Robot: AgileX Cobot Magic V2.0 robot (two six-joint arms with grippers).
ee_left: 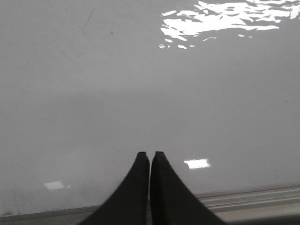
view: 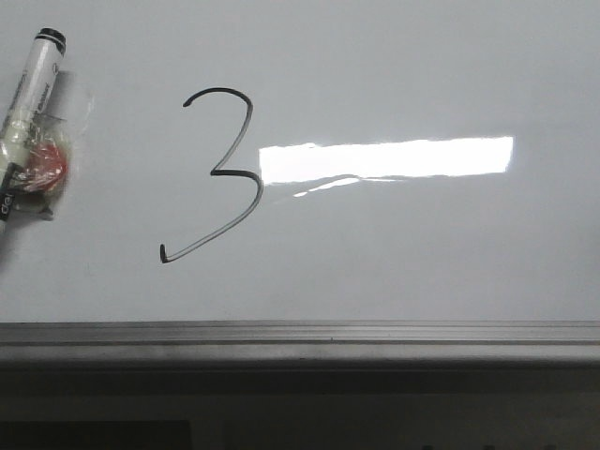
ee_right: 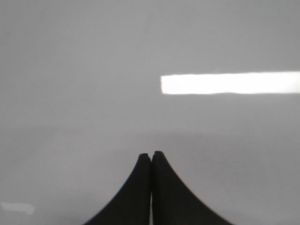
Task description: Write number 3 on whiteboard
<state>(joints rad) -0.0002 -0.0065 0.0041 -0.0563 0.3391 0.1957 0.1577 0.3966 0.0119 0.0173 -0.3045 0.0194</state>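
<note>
A thin black number 3 [view: 221,173] is drawn on the whiteboard [view: 403,253], left of the middle in the front view. A marker [view: 30,103] with a white label and black cap lies on the board at the far left, with a red and clear piece around its middle. Neither gripper shows in the front view. My left gripper [ee_left: 150,153] is shut and empty over bare board [ee_left: 140,93] near the grey edge strip [ee_left: 253,199]. My right gripper [ee_right: 151,153] is shut and empty over bare board [ee_right: 93,70].
A bright rectangular glare [view: 389,157] lies right of the digit. The grey metal edge strip [view: 300,334] runs along the board's near side, with a dark band [view: 300,412] past it.
</note>
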